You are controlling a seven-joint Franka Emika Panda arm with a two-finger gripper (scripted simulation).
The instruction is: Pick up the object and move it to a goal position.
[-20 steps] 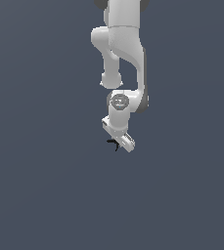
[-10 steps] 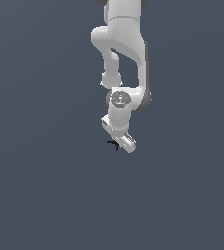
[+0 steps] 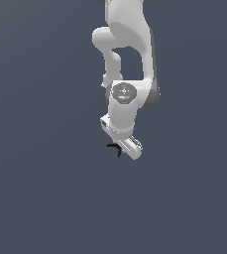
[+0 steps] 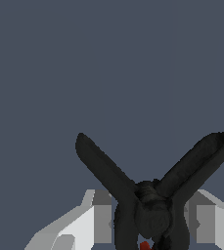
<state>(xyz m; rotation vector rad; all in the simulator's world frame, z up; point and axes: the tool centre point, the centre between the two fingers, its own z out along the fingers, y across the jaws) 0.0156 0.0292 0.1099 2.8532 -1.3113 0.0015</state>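
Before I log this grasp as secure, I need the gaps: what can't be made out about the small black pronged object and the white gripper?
- Exterior view: the small black pronged object is too small; the white gripper covers the contact.
- Wrist view: the object is cut off by the frame edge; its red spot barely shows.
- Wrist view: the fingertips show on either side of the object, but closure is unclear.

No legible txt/labels, far as renders show.
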